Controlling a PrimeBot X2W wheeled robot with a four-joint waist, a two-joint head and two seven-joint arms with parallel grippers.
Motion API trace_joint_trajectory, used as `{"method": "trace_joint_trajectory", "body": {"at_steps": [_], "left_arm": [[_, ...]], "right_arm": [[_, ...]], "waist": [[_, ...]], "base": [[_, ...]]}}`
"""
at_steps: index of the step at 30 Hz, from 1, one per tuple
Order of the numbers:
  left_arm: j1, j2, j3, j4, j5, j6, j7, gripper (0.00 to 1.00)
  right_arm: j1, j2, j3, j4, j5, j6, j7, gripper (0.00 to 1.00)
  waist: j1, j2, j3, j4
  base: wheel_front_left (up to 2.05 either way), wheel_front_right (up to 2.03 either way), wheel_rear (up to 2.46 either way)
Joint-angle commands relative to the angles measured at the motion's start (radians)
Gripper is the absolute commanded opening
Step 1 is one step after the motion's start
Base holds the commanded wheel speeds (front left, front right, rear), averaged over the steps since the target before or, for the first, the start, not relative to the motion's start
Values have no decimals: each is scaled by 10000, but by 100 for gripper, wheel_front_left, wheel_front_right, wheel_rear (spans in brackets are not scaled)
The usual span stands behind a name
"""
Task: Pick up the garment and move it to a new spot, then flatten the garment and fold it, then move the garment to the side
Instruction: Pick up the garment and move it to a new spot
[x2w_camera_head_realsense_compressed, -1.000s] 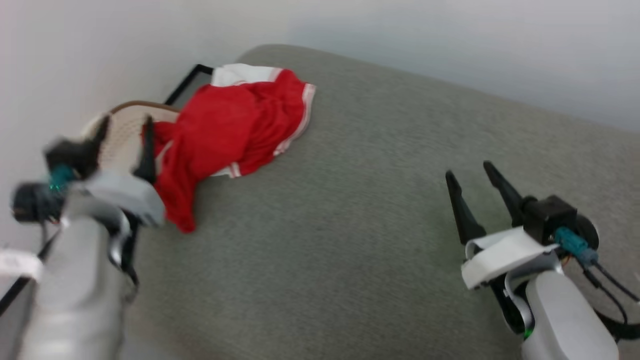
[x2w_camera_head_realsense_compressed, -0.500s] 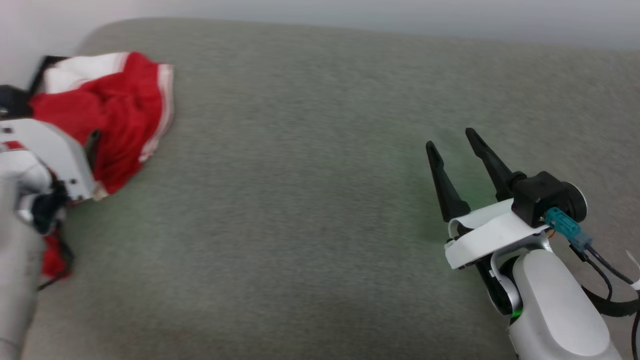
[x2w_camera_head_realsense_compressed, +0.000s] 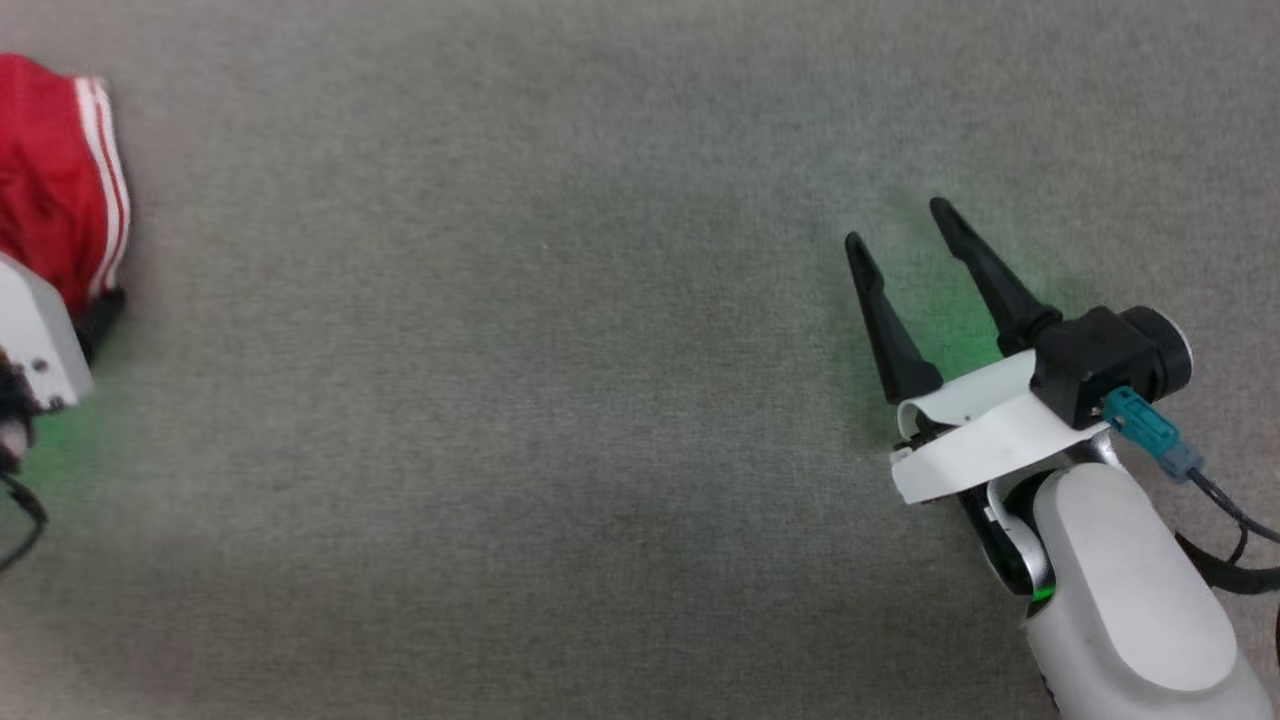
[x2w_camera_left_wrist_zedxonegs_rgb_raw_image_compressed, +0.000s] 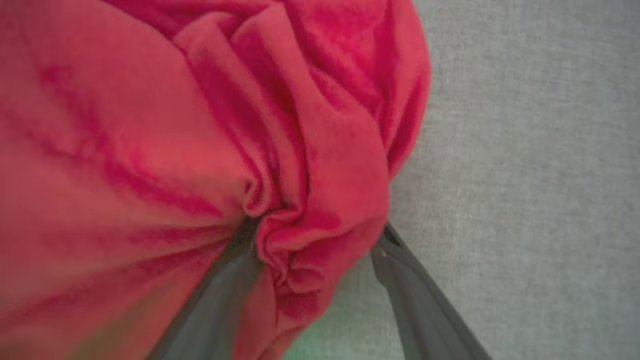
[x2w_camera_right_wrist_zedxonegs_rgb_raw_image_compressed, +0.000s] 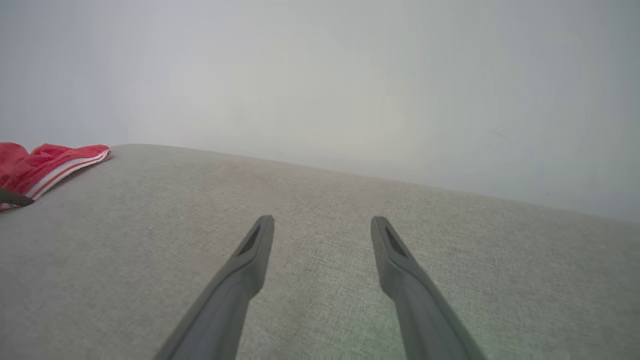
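1. We see the garment, a red jersey with white striped trim. It lies crumpled at the far left edge of the head view, on the counter, whose top is grey woven cloth.
2. In the left wrist view the left gripper has its jaws spread wide. A bunched fold of the red fabric sits between them, covering one fingertip and touching the other. The cloth is not pinched flat.
3. In the head view the left gripper's pale housing shows at the left edge, just beside the garment's striped hem.
4. The right gripper is at the right of the head view, well apart from the garment. Its jaws are wide and empty, and its fingers point away from us over the grey cloth.
5. A faint green glow tints the counter by the right fingers.
6. In the right wrist view the striped hem lies at the left edge, near the counter's far rim. A pale wall stands behind it.
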Motion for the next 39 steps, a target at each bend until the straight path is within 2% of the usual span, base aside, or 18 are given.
{"method": "trace_joint_trajectory", "body": {"at_steps": [1,3,4,5,6,7,9,15,18,27,34,39], "left_arm": [[86,-336,-389,201,-134,-22,13,100],[45,-463,-577,384,-274,-23,-74,100],[53,-543,-706,443,-320,-23,-109,85],[44,-593,-822,534,-358,-23,-167,47],[45,-624,-937,638,-377,-22,-254,4],[60,-609,-1067,681,-343,-23,-383,0],[53,-576,-1176,727,-304,-23,-581,0],[-355,-304,-1665,1089,21,-37,-2027,0],[-618,-373,-1950,1038,171,-34,-2803,0],[-1776,-159,-3878,-450,893,-19,-3915,0],[-3202,-586,-5440,-1906,1161,-9,-4110,0],[-4357,-1487,-6805,-3051,1152,-9,-4391,0]], "right_arm": [[-203,17,30,-167,-92,2,6,100],[-191,31,107,-270,-180,2,9,100],[-184,43,167,-295,-203,2,14,100],[-188,49,210,-328,-211,2,15,100],[-181,62,233,-358,-208,2,24,100],[-173,71,253,-375,-203,2,35,100],[-165,79,266,-376,-205,2,23,100],[101,114,247,-128,-31,2,17,100],[336,127,124,88,195,2,5,100],[838,371,-534,87,493,2,-22,100],[1288,539,-1230,-314,761,2,-6,100],[1528,624,-1965,-733,884,2,-5,100]], "waist": [[0,0,724,-370],[0,0,779,-350],[0,0,770,-337],[0,0,733,-314],[0,0,668,-293],[0,0,598,-276],[0,0,515,-245],[0,0,-330,11],[0,0,-919,179],[0,0,-1866,-34],[0,0,-1959,-803],[0,0,-1653,-1408]], "base": [[0,0,0],[0,0,0],[0,0,0],[0,0,0],[0,0,0],[0,0,0],[0,0,0],[0,0,0],[0,0,0],[0,0,0],[0,0,0],[0,0,0]]}}
